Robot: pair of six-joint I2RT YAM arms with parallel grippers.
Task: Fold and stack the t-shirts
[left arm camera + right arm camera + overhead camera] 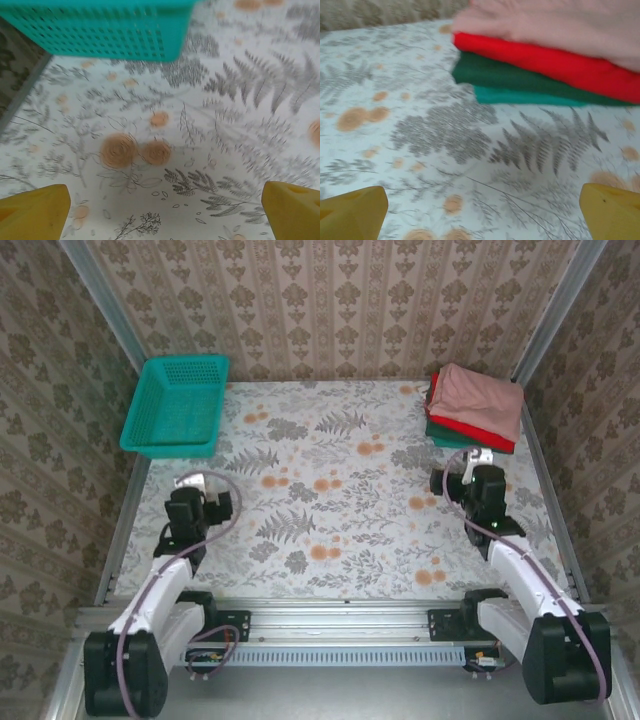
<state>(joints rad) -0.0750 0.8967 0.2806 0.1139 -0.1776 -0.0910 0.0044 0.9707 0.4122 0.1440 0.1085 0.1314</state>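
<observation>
Stack (pixel 475 410) sits at the far right corner of the table (pixel 330 520): pink tee (pixel 560 25) on top, red tee (pixel 545 60) under it, green tee (pixel 520 80) below, edges roughly aligned. Right gripper (pixel 482 212) is near it, jaws wide, empty. Left gripper (pixel 162 210) is also wide and empty, near the basket (pixel 170 445). Stacking looks finished. The next move is likely just parking both arms without brushing the stack.

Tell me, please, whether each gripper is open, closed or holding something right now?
Left gripper: open, holding nothing.
Right gripper: open, holding nothing, facing the stacked t-shirts.
</observation>
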